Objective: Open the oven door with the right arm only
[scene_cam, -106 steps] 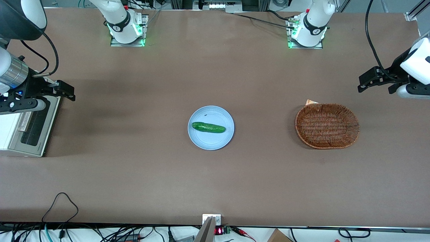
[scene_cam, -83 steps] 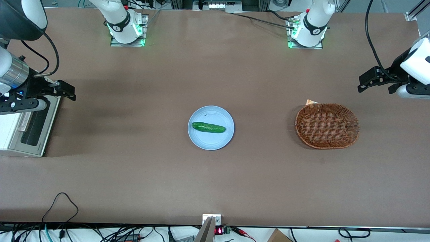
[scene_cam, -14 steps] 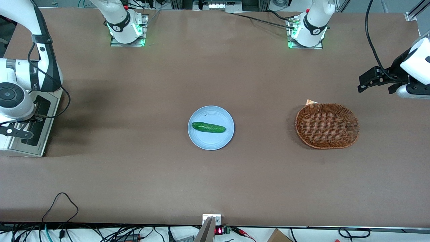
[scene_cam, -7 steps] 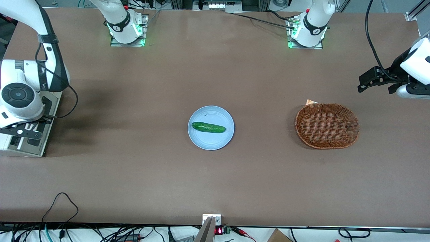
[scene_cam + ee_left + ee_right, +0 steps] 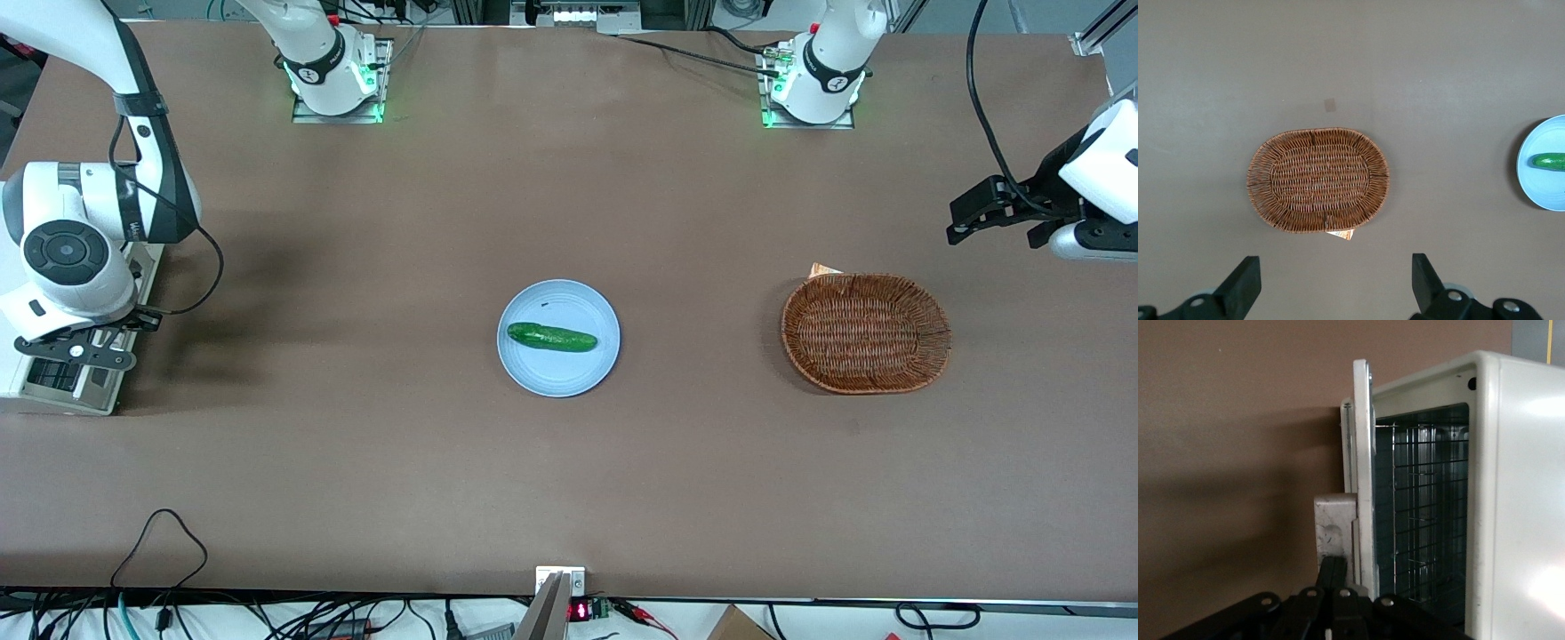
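Note:
The white toaster oven stands at the working arm's end of the table. Its silver-grey oven door is mostly covered by the right arm. In the right wrist view the oven door shows edge-on and stands ajar from the oven body, with the wire rack showing in the gap. My right gripper is shut, its fingers pressed together against the door's handle. In the front view the right gripper sits over the door.
A light blue plate with a green cucumber lies mid-table. A brown wicker basket lies toward the parked arm's end, also in the left wrist view. A black cable loop lies near the front edge.
The right arm has swung round over the oven and come down at the door. Over the last second the wrist and gripper have moved toward the table's middle, and less of the door's window shows.

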Controlling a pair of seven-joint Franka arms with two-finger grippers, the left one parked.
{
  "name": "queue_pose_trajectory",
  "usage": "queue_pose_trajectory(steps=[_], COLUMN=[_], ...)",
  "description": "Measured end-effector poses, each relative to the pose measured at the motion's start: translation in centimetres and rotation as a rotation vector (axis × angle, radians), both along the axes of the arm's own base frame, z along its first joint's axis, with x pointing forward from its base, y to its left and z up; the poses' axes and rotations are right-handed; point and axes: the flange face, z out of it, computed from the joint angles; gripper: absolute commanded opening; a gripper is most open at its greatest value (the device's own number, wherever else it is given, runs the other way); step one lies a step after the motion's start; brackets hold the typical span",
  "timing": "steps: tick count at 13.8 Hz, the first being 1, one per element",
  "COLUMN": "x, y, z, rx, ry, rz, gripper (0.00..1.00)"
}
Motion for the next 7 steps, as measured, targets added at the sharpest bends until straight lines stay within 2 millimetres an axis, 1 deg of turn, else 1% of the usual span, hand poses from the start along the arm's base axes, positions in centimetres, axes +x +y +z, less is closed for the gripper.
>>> queue_pose_trajectory(steps=[4,7], x=[0.3,0.4], y=[1.6,2.3], z=[-1.6,-2.7], rx=[0.056,0.084], ry=[0.002,0.0], rz=[-0.01,-0.019], gripper=[0.0,0.0])
